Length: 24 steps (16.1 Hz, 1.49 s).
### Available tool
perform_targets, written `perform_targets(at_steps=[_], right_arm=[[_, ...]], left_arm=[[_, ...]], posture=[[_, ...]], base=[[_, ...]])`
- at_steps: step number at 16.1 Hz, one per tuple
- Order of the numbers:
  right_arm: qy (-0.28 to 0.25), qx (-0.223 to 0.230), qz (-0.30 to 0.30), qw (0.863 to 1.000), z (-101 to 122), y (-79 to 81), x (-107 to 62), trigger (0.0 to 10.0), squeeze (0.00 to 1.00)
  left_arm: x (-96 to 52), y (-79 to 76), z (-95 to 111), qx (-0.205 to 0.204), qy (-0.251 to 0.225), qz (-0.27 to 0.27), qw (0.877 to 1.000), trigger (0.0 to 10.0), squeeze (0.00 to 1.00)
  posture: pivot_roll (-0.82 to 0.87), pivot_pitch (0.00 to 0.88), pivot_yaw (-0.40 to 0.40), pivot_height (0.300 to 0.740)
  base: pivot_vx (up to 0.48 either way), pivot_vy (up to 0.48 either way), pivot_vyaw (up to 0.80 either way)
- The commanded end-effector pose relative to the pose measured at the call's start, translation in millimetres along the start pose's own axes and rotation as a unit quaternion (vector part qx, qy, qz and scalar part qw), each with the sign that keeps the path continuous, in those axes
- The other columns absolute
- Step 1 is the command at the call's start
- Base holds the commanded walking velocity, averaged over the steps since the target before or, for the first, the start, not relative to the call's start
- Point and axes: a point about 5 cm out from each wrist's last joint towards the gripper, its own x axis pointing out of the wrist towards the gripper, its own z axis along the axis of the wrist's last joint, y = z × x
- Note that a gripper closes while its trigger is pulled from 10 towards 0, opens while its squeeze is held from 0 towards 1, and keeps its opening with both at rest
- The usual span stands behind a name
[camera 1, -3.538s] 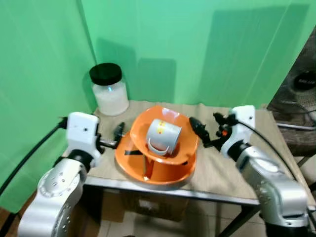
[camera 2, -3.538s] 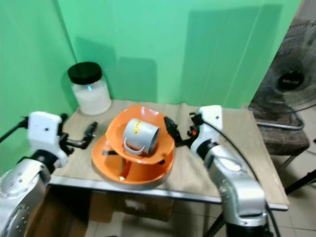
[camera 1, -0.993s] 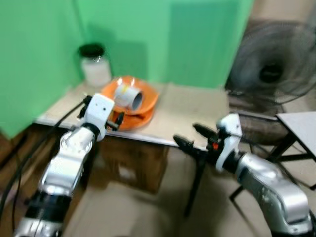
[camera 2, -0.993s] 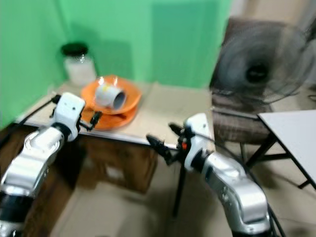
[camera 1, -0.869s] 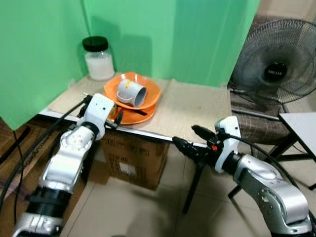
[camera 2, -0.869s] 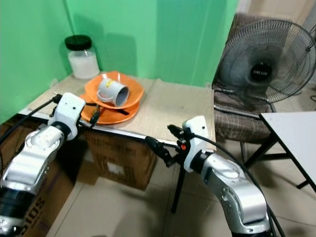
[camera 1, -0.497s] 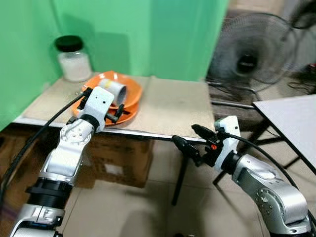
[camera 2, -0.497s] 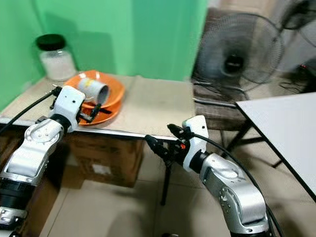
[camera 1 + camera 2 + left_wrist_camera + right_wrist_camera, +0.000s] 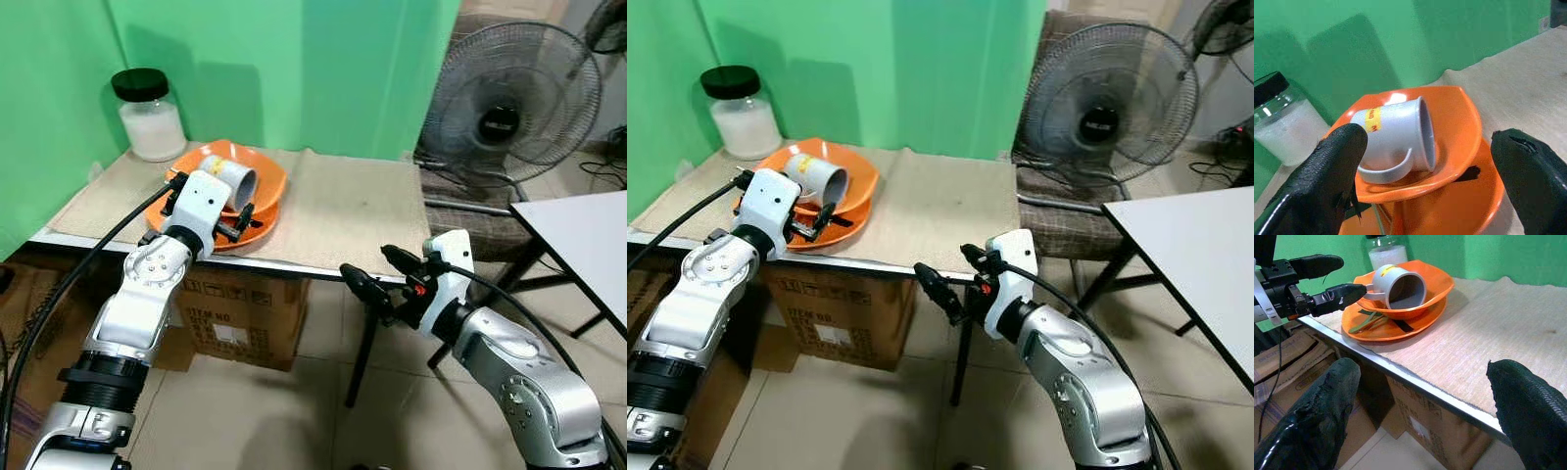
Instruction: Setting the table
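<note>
**Setting the table: dishes not lifted yet**

Hanging low in the lower right of the frame, the right gripper [image 9: 375, 276] sits spread open and empty, short of the table's metal front edge [image 9: 294, 264]. Further in, the left gripper [image 9: 227, 221] is open in front of the stacked orange plastic plates [image 9: 847, 211], gripping nothing. On them, the grey ceramic mug [image 9: 1396, 134] lies on its side; I reckon it could roll off if the stack tilts. Green utensils [image 9: 1369, 322] between the plates are half hidden. The black-lidded glass jar [image 9: 147, 115] stands upper left.

Bright, even light; sharp frames
</note>
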Motion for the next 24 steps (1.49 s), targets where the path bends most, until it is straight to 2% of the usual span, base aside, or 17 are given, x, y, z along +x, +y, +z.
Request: perform_targets(at_steps=[1, 10, 11, 13, 15, 16, 17, 21, 24], right_arm=[[-0.014, -0.012, -0.004, 1.0, 6.3, 0.7, -1.1, 10.0, 0.0], [-0.02, -0.01, -0.01, 1.0, 7.7, 0.2, 0.3, 10.0, 0.0], [-0.022, -0.01, -0.011, 1.0, 8.7, -0.2, 0.4, 10.0, 0.0], [-0.026, -0.01, -0.013, 1.0, 10.8, -0.3, 1.4, 10.0, 0.0], [-0.028, -0.013, -0.01, 0.999, 14.5, 0.2, 3.0, 10.0, 0.0], [-0.028, -0.016, -0.006, 0.999, 16.6, 0.9, 2.9, 10.0, 0.0], [-0.026, -0.018, -0.003, 0.999, 17.9, 1.5, 2.0, 10.0, 0.0], [-0.023, -0.016, -0.005, 1.0, 19.1, 5.0, -2.1, 10.0, 0.0], [-0.012, -0.016, 0.006, 1.0, 16.8, 9.1, -4.6, 10.0, 0.0]], left_arm=[[0.5, 4.8, 3.2, 0.002, -0.005, 0.009, 1.0, 10.0, 0.0], [3.3, 11.1, 4.3, 0.006, -0.006, 0.01, 1.0, 10.0, 0.0], [5.1, 13.0, 5.3, 0.007, -0.007, 0.009, 1.0, 10.0, 1.0], [10.9, 17.6, 7.8, 0.017, -0.01, 0.007, 1.0, 10.0, 1.0], [24.0, 26.9, 12.2, 0.036, -0.006, 0.013, 0.999, 10.0, 1.0], [32.2, 29.9, 14.5, 0.037, -0.002, 0.012, 0.999, 10.0, 0.16], [39.8, 29.7, 16.6, 0.038, 0.001, 0.005, 0.999, 10.0, 0.0], [56.3, 10.8, 18.2, 0.033, 0.012, -0.058, 0.998, 10.0, 0.0], [59.8, 8.5, 12.4, 0.029, 0.026, -0.063, 0.997, 10.0, 0.0]], posture=[[-0.05, 0.0, -0.028, 0.74], [-0.05, 0.0, -0.022, 0.74], [-0.06, 0.0, -0.02, 0.74], [-0.07, 0.0, -0.021, 0.74], [-0.08, 0.007, -0.025, 0.74], [-0.1, 0.024, -0.031, 0.74], [-0.11, 0.046, -0.034, 0.74], [-0.14, 0.083, -0.029, 0.74], [-0.15, 0.096, -0.027, 0.74]], base=[[0.0, 0.0, 0.0], [0.0, 0.0, 0.0], [0.0, 0.0, 0.0], [0.0, 0.0, 0.0], [0.0, 0.0, 0.0], [0.0, 0.0, 0.0], [0.0, 0.0, 0.0], [0.0, 0.0, 0.0], [0.0, 0.0, 0.0]])
